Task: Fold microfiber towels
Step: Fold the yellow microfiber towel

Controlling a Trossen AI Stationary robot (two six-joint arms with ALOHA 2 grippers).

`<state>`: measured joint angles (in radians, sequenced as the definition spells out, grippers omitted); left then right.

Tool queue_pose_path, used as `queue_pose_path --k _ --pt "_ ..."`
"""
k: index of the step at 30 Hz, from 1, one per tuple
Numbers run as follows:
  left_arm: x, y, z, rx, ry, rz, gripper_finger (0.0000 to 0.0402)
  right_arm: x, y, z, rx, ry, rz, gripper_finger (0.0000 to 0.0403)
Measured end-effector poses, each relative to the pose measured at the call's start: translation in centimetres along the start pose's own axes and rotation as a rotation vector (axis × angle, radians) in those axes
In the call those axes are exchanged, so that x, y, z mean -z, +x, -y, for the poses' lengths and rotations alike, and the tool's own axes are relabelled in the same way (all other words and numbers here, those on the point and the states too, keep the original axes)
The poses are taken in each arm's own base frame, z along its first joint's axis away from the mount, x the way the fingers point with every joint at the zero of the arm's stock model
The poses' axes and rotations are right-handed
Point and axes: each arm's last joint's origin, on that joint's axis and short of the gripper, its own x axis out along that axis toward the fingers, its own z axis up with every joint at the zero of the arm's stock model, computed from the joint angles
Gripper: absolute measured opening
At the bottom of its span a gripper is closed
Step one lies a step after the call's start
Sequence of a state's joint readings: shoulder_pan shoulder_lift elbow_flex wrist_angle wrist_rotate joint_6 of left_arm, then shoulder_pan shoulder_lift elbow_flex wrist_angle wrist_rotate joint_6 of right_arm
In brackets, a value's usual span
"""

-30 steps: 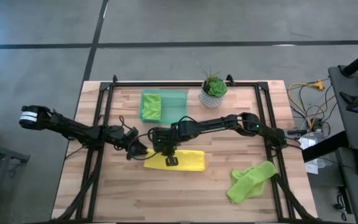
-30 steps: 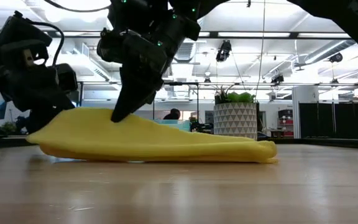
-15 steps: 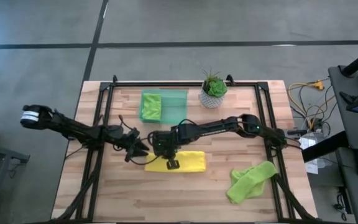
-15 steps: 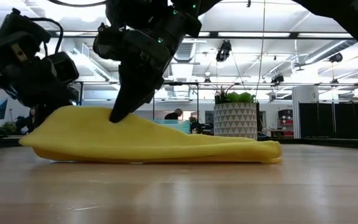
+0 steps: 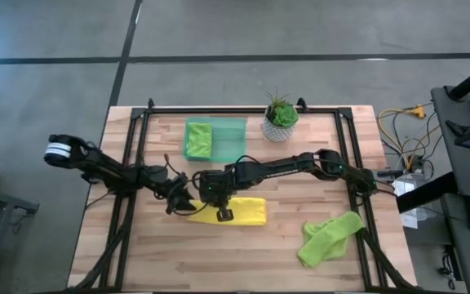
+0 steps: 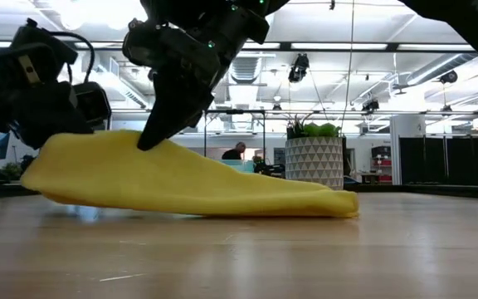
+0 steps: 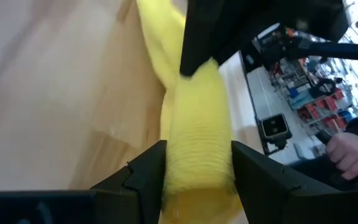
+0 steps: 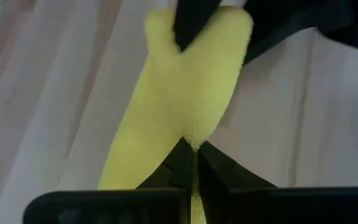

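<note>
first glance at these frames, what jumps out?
The yellow towel at the table's middle, with both grippers at its left end: the left gripper has its jaws around the bunched end, and the right gripper, jaws shut, pinches the cloth beside it. That end is lifted off the wood. A crumpled lime green towel lies at the near right, another sits in the green tray at the back.

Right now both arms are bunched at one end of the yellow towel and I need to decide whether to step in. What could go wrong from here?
1. The left pincer holds the soft yellow microfiber towel by its bunched end only; the cloth may slip out and the fold fall open.
2. The right pincer, shut, presses close beside the left one; the two could collide.
3. The towel's lifted end may drag the resting part out of line.
</note>
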<state>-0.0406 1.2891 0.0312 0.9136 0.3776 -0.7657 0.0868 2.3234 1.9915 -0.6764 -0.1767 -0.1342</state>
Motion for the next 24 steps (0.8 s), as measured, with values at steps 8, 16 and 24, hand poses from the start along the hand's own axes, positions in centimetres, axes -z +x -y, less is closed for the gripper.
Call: queue_pose_path --k 8,16,24 --pt "0.3 0.9 -0.5 0.057 -0.065 -0.05 0.0159 0.1 0.0 0.1 0.022 0.019 -0.012 0.0009" --pt "0.0 1.1 -0.1 0.143 -0.084 -0.045 0.0159 0.8 0.3 0.5 0.023 0.048 -0.048 0.0009" --pt "-0.7 1.6 0.2 0.142 -0.072 -0.001 0.0159 0.9 0.3 0.7 0.025 0.06 -0.047 0.0009"
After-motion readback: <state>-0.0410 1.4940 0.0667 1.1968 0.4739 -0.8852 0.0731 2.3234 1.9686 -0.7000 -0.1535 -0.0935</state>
